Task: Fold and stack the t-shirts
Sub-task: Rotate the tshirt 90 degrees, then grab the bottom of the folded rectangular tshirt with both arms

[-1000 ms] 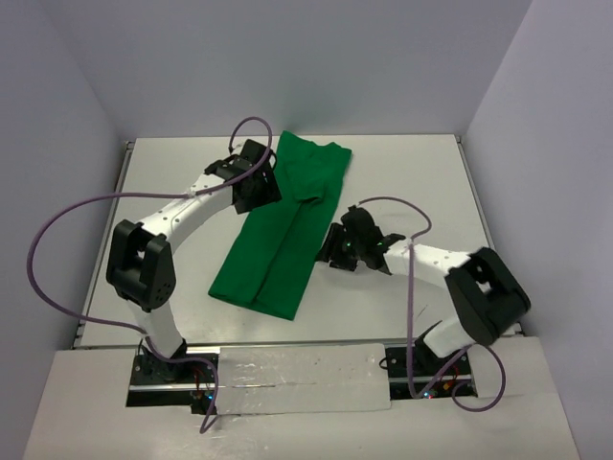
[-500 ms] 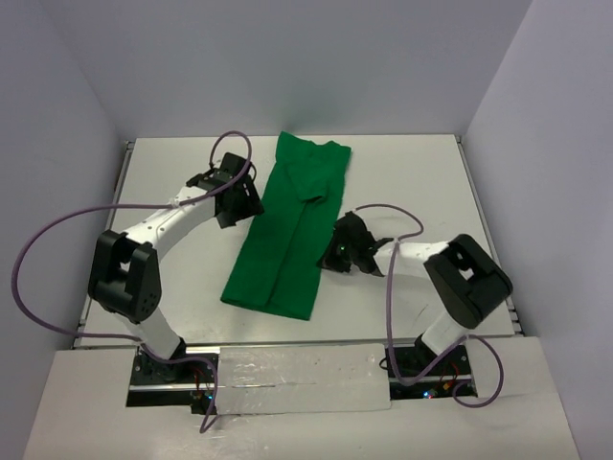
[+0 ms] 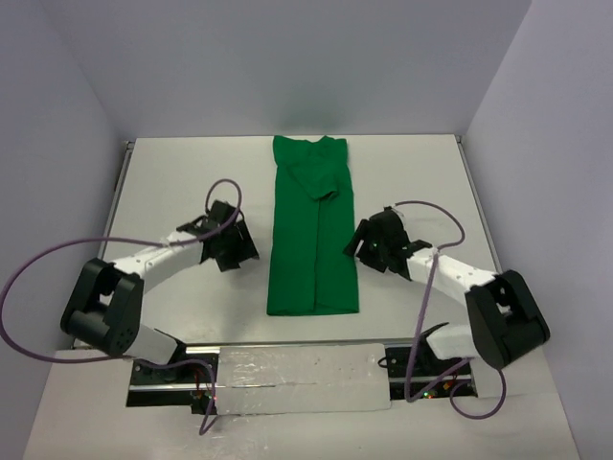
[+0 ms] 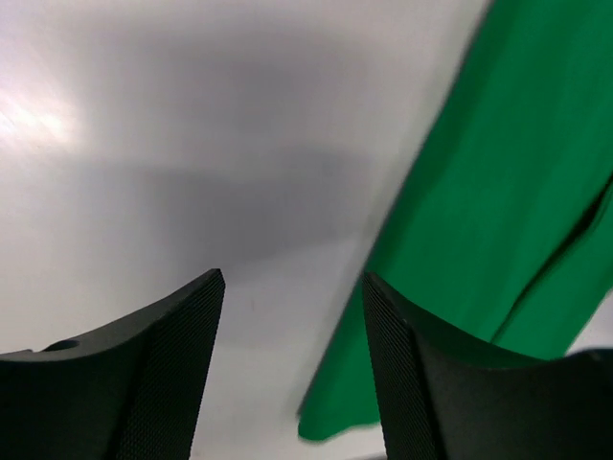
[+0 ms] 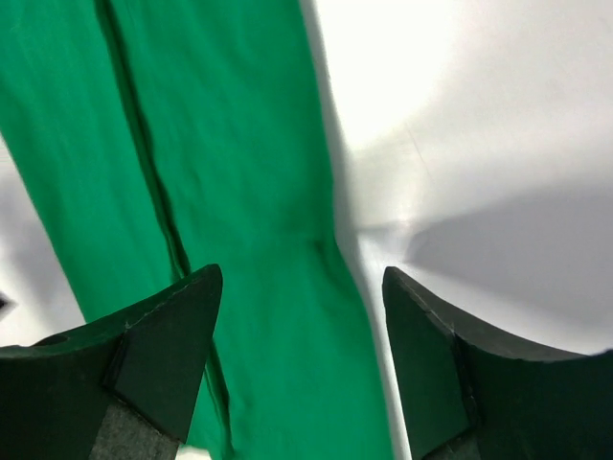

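Note:
The green t-shirt [image 3: 313,230] lies flat in the middle of the white table, folded into a long narrow strip running from the back toward the near edge. My left gripper [image 3: 235,251] is open and empty, low over the table just left of the strip; in the left wrist view [image 4: 292,374] the shirt [image 4: 498,211] fills the right side. My right gripper [image 3: 369,247] is open and empty just right of the strip; in the right wrist view [image 5: 302,364] the shirt's right edge [image 5: 239,192] lies between the open jaws.
The white table [image 3: 172,182] has a raised rim, with grey walls at the back and both sides. Purple cables loop from both arms over the table. A strip of tape [image 3: 297,369] covers the near edge between the arm bases.
The shirt has swung from a slant to straight, lengthwise down the table. The left gripper has moved off it toward the near edge, the right one out to the right, and both now sit on either side of it.

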